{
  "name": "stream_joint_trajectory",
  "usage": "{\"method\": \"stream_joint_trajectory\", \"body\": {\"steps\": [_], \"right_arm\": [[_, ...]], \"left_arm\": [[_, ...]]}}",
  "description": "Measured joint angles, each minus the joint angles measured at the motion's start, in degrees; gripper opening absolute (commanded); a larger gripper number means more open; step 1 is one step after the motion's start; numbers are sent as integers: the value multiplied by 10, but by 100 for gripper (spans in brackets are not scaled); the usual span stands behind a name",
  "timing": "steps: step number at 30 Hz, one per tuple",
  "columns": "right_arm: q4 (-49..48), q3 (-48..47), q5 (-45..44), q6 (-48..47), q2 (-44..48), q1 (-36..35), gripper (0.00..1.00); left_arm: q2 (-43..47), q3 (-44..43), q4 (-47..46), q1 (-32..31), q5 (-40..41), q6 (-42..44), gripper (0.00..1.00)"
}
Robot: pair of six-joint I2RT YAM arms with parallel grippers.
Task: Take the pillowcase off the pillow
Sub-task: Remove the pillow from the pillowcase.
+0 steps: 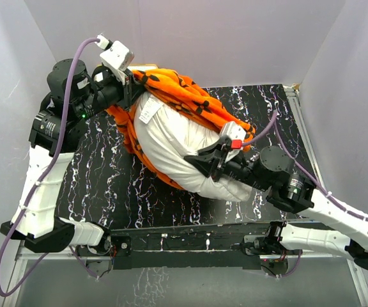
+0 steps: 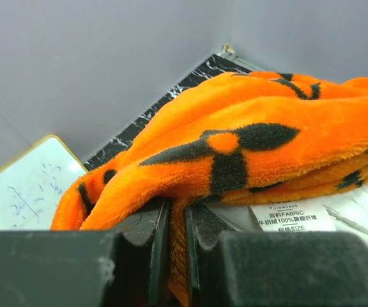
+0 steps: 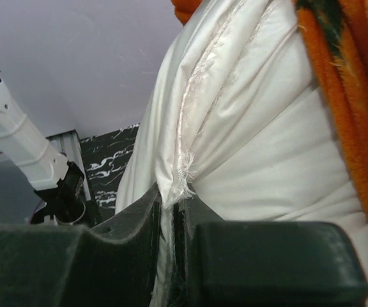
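Observation:
The off-white pillow (image 1: 177,144) is held up above the middle of the black marbled table, most of it bare. The orange pillowcase (image 1: 184,96) with dark motifs is bunched over its far end and left side. My left gripper (image 1: 133,83) is at the far left, shut on a fold of the pillowcase (image 2: 235,147); orange fabric runs down between its fingers (image 2: 149,243). A white fabric label (image 2: 291,217) shows beside them. My right gripper (image 1: 200,160) is shut on the pillow's frayed seam (image 3: 181,182), with the pillow (image 3: 267,147) bulging above and orange cover (image 3: 356,128) at the right.
A small framed whiteboard (image 2: 24,185) lies at the far left behind the pillowcase. Grey walls enclose the table (image 1: 107,192) on three sides. The left arm's white link (image 3: 24,153) shows in the right wrist view.

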State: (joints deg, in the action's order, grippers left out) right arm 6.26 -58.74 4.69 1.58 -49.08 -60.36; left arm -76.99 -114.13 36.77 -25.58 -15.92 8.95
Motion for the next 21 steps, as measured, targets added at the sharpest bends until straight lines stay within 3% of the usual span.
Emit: {"method": "stream_joint_trajectory", "body": {"steps": [1,6,10,15,21], "right_arm": [[16,-11,-9,-3,-7,-13,10],[115,-119,-54,-31,-64,-72,51],[178,-196,-54,-54,-96,-91,74],[191,-290,-68,-73,-143,-97,82],[178,-319,-135,-97,-200,-111,83]], "left_arm": [[1,0,7,2,-10,-3,0],[7,9,21,16,-47,-21,0],[9,18,25,25,-71,-27,0],[3,18,32,32,-97,-28,0],[7,18,49,33,-119,-28,0]]}}
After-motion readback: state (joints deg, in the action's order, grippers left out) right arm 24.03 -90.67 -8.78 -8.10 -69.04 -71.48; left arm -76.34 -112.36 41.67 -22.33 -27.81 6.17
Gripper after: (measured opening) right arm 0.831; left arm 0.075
